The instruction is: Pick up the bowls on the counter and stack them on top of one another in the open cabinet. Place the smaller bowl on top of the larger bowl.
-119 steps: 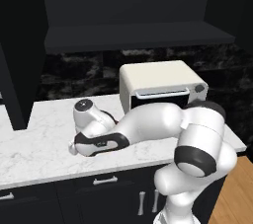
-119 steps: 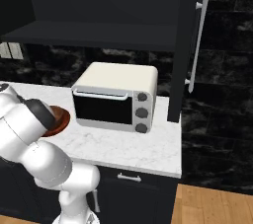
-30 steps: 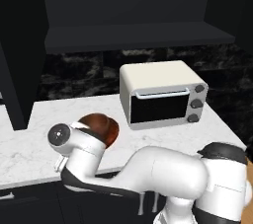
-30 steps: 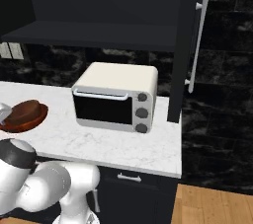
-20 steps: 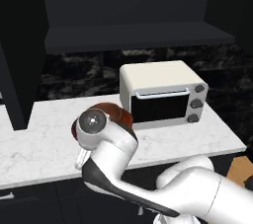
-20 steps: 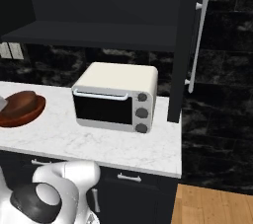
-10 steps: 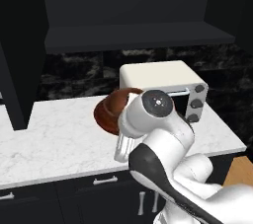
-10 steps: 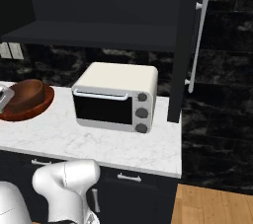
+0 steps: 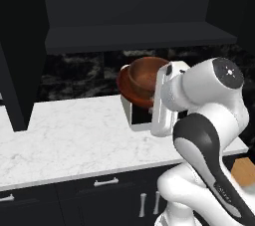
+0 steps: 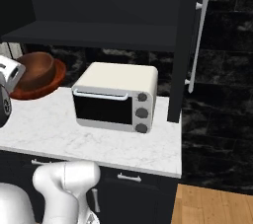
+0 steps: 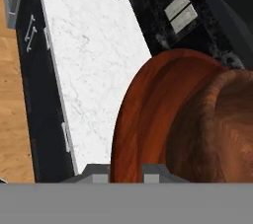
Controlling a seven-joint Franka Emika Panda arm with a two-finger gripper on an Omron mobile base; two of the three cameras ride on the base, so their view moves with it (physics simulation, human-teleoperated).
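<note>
Open cabinet (image 9: 134, 36): black wall cabinet with 1 long dark grey shelf board, directly above the toaster oven; the board is bare where it shows.
Counter (image 9: 64, 135): white marble worktop with faint grey veining, running left from under the toaster oven, dark base cabinets with silver handles below it.
Robot arm (image 9: 209, 120): white with dark joints, rising in front of the toaster oven and hiding most of it in the left base view.
Toaster oven (image 10: 114, 97): cream box with a dark glass door and 3 knobs, standing on the counter; this is the landmark for every place here.
Larger bowl (image 9: 125, 86): wide, shallow, reddish-brown; held in the air to the left of the toaster oven, about level with its top, below the shelf board and clear of the counter. It is tilted.
Smaller bowl (image 9: 144, 76): deep, dark brown, sitting inside the larger bowl, so the 2 bowls are carried as 1 stack left of the toaster oven.
Gripper (image 11: 126, 171): at the near rim of the larger bowl; 2 grey fingertips (image 11: 96, 171) show on either side of that rim, closed on it, jaws narrow.
</note>
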